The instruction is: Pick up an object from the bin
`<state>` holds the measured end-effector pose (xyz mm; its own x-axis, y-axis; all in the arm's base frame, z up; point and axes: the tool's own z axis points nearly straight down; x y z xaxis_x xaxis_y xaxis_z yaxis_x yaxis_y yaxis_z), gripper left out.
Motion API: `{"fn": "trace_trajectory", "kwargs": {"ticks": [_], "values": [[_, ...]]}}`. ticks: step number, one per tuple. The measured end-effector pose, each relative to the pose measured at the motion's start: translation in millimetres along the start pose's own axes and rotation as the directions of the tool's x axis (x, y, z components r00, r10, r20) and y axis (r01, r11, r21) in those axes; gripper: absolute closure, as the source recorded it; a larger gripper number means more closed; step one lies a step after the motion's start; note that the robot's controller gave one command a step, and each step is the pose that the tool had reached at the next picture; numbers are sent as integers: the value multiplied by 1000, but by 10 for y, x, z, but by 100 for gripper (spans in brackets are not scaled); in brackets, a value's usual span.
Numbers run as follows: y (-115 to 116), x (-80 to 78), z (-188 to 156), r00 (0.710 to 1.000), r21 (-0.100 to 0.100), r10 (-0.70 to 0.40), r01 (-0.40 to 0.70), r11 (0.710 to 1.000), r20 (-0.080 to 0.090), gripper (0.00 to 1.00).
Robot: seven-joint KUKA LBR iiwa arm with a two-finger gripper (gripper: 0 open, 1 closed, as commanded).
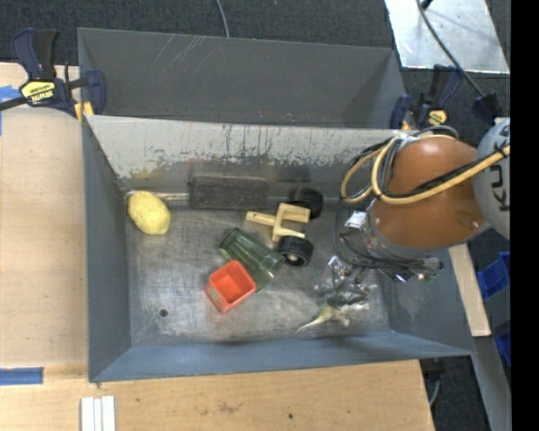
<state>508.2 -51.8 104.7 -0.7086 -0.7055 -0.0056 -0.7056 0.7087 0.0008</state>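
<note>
The gripper (pixel 346 285) is hanging low in the right front corner of the grey bin (pixel 108 268), under its orange wrist cover (pixel 422 196), and whether it is spread or pressed together I cannot tell; a small pale thing (pixel 328 320) is lying just beside it at the front wall. I'm reading this as the approach step, so the next move is calling for settling squarely onto that piece and closing. Further out, the wooden toy car (pixel 286 224), green bottle (pixel 249 251) and red cup (pixel 231 285) are crowding mid-floor, leaving scuffed bare metal around the gripper, with sloping walls pressing close.
</note>
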Motion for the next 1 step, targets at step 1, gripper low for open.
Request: {"fn": "trace_trajectory", "kwargs": {"ticks": [1], "values": [[-285,-231,-154,999,1,-45,45,999,-3,100]]}}
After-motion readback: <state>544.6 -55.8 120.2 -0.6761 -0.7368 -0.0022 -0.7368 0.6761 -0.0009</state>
